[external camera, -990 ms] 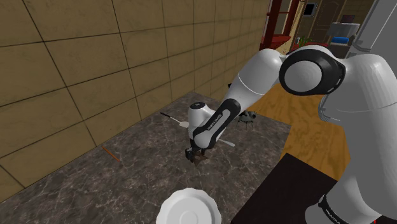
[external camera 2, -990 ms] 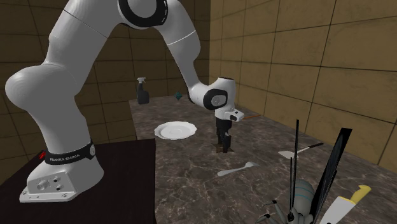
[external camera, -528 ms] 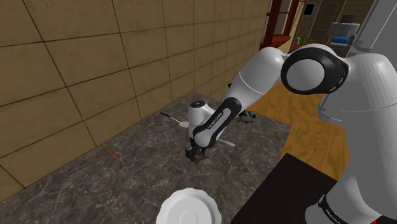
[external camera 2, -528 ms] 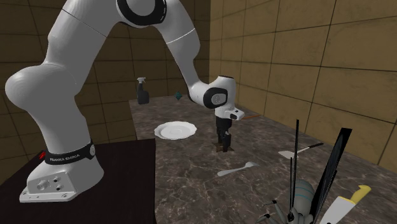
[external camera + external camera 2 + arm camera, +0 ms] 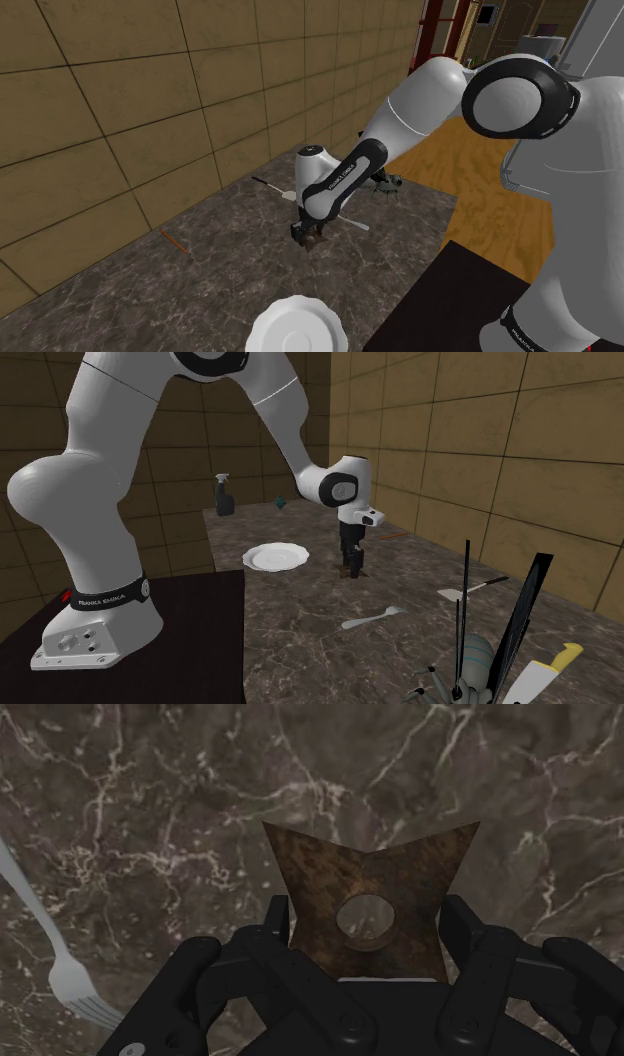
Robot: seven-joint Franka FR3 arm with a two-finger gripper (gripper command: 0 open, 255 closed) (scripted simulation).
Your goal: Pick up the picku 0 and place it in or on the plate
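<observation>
The white plate sits close by on the dark tabletop. Past it, the black gripper squeezes a brown star with a round hole, just above the tabletop. A fork lies nearby.

table: dark veined marble
near stand: white plate, spray bottle
elsewhere on it: fork, spatula, brown stick

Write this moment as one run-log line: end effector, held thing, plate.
end effector: shut on brown star piece | position: over dark marble counter | white plate: apart, star not yet on it
</observation>
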